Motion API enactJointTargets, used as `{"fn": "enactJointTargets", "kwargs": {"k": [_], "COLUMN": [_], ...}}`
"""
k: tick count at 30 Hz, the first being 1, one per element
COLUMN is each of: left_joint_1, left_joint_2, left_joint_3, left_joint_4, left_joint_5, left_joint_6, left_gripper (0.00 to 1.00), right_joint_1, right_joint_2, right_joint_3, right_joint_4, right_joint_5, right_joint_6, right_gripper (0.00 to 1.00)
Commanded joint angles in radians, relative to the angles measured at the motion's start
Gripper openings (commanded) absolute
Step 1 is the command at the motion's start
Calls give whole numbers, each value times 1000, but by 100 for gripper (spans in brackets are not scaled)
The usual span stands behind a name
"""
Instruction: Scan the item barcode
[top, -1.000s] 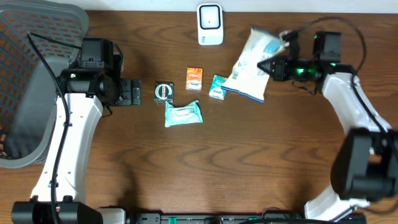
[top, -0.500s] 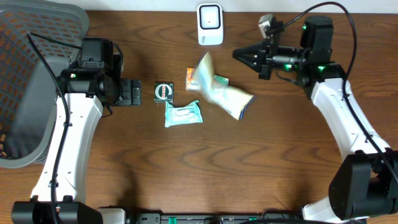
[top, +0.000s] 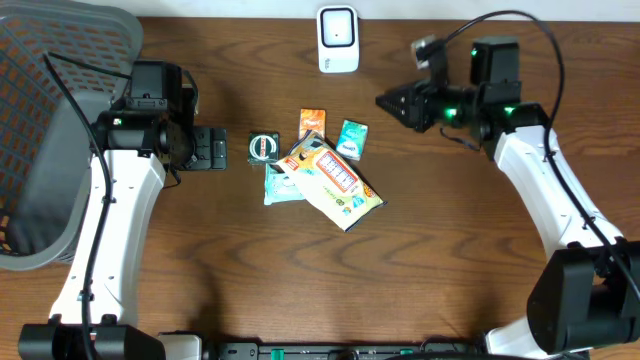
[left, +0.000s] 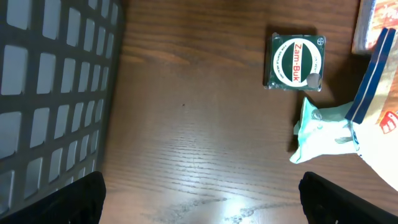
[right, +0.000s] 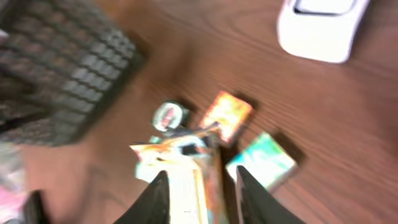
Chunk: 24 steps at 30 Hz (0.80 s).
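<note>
Right tool (top: 383, 101) hangs in the air, fingers a little apart, holding nothing. The snack bag (top: 335, 183) lies slanted on the tabletop (top: 450, 260), lower down toward the middle, resting on small packs (top: 313, 122), apart from the scanner (top: 338, 39).

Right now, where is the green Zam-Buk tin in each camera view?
Overhead: the Zam-Buk tin sits left of centre, in the cluster of items.
Left wrist: the tin is at upper right, label readable.
Right wrist: the tin is blurred, left of centre.
Shared landmark: the snack bag lies close beside the tin in all three views.
</note>
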Motion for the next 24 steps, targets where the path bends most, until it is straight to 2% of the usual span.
{"fn": "enactJointTargets", "kwargs": {"k": [1, 4, 9, 11, 17, 24], "left_joint_1": [0, 0, 0, 0, 0, 0], "left_joint_2": [6, 6, 6, 6, 6, 6], "left_joint_3": [-7, -7, -7, -7, -7, -7], "left_joint_4": [-1, -1, -1, -1, -1, -1], "left_joint_5": [-10, -10, -10, -10, -10, -10], "left_joint_6": [6, 6, 6, 6, 6, 6], "left_gripper": [98, 97, 98, 98, 98, 98], "right_joint_1": [76, 163, 341, 415, 627, 761], "right_joint_2": [-10, -10, -10, -10, 17, 123], "right_joint_3": [6, 6, 6, 6, 4, 4], "right_joint_4": [-78, -130, -153, -158, -201, -210], "right_joint_5": [291, 477, 681, 774, 1076, 1191], "right_joint_6": [-99, -138, -170, -169, -129, -83], "right_gripper": [38, 53, 80, 99, 99, 99]}}
